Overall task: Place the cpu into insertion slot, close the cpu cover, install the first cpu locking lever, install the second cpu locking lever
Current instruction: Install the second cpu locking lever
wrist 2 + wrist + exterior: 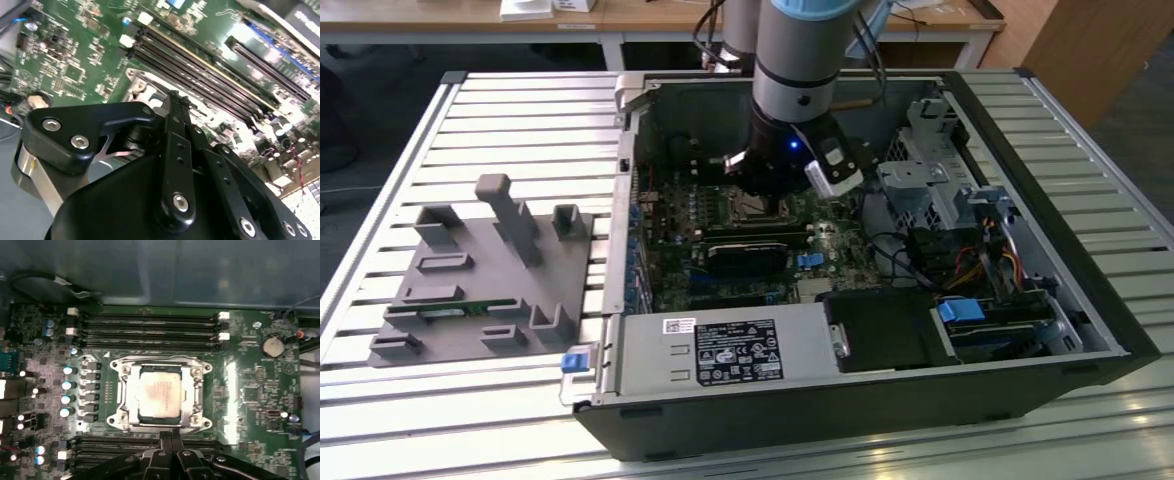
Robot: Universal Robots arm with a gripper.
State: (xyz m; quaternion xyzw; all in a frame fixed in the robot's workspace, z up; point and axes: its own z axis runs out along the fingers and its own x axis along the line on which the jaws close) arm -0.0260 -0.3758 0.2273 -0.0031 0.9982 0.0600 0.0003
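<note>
Exterior view: arm's wrist covers most of the insertion slot; cpu too small to make out there. Second wrist view: gripper linkage hides most of the socket area, only a corner of the metal frame shows. First wrist view: gripper cut off by the picture edge; cpu print blurred.

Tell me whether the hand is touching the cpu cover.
Cannot tell. In the first wrist view the hand sits at the edge of the cpu cover, but no contact or gap shows plainly.
</note>
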